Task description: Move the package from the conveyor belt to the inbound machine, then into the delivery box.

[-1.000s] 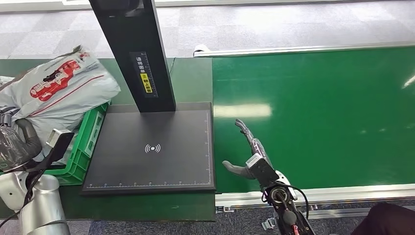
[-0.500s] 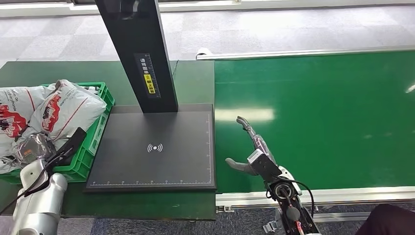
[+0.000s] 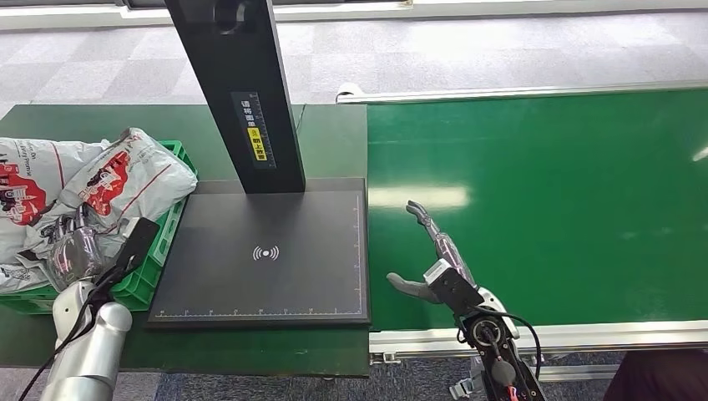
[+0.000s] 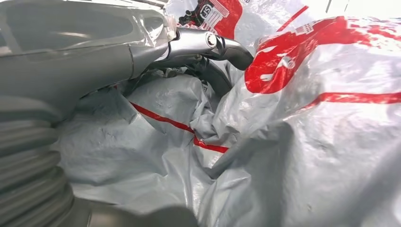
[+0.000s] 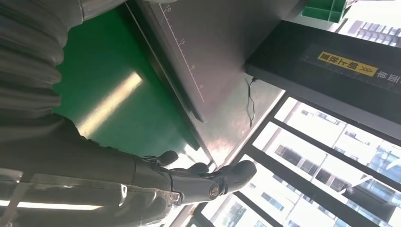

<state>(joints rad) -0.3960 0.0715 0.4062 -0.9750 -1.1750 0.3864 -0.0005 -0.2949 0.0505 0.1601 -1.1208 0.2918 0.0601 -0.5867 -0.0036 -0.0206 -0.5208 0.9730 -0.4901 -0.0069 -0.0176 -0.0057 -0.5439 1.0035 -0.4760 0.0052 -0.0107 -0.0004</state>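
Green conveyor belt (image 3: 534,200), bare; right hand (image 3: 430,259) over its near-left edge, fingers spread, holding nothing. Left hand (image 3: 75,251) grips package (image 3: 117,180) in green delivery box (image 3: 154,242), left of inbound machine (image 3: 263,251)

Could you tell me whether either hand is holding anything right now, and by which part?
The left hand grips the package by bunched plastic; the right hand holds nothing.

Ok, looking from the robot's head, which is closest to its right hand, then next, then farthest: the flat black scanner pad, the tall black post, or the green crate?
From the right hand, over the green belt:
1. Flat black scanner pad, right beside it, toward the robot's left.
2. Tall black post, standing at the pad's far edge.
3. Green crate, beyond the pad's far side, by the left hand.
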